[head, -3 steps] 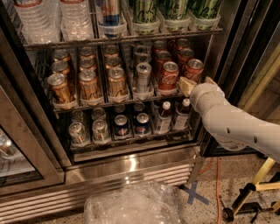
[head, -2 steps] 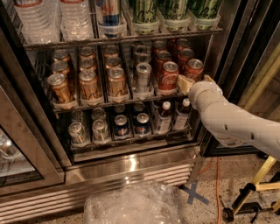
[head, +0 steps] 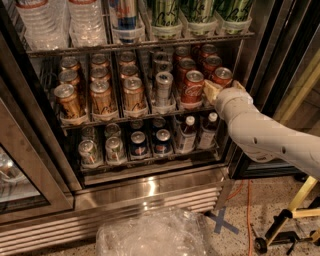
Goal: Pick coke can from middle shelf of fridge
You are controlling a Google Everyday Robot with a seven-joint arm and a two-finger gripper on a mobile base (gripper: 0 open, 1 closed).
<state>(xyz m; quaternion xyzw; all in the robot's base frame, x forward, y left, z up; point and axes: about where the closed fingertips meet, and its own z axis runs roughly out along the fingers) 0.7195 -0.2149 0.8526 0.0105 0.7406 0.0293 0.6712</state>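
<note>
The fridge (head: 150, 187) stands open in front of me. Its middle shelf (head: 115, 119) holds gold-brown cans on the left, a plain silver can (head: 163, 86) and red coke cans on the right. One coke can (head: 192, 86) stands at the front of its lane. Another coke can (head: 222, 76) stands at the front of the rightmost lane. My gripper (head: 220, 91), on a white arm coming from the lower right, is at the shelf's front right, right against this rightmost coke can and covering its lower part.
The rack above holds water bottles (head: 82, 20) and tall green cans (head: 200, 12). The rack below holds blue cans (head: 138, 142) and small bottles (head: 187, 132). A clear plastic bag (head: 150, 235) lies on the floor. A yellow stand (head: 295, 210) is at the right, and a glass door (head: 20, 170) at the left.
My gripper has moved slightly up and in toward the rightmost coke can. The cans have not moved.
</note>
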